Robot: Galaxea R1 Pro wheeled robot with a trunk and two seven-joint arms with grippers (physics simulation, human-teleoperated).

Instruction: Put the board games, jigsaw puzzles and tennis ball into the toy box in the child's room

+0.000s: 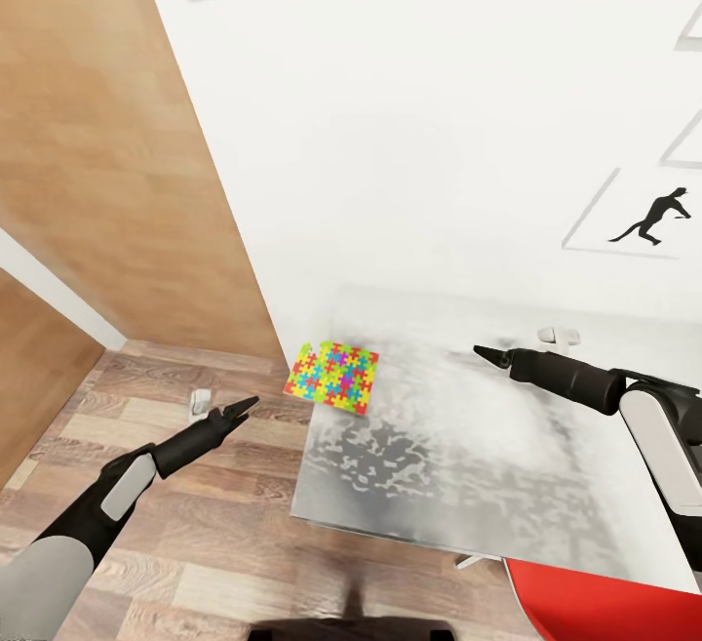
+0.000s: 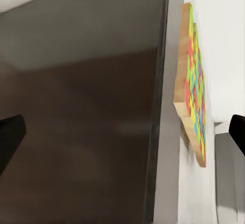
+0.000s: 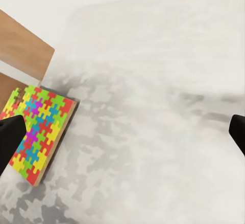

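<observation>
Jigsaw puzzle overhangs table corner nr wall; both tools look open, empty.

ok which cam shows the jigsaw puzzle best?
Right wrist view: jigsaw puzzle seen face-on, colours clear. Head view shows it smaller, overhanging the table's far-left corner. Left wrist view catches it edge-on.

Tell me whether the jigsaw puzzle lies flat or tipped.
Flat: the jigsaw puzzle lies face up at the table corner, overhanging its edge.
</observation>
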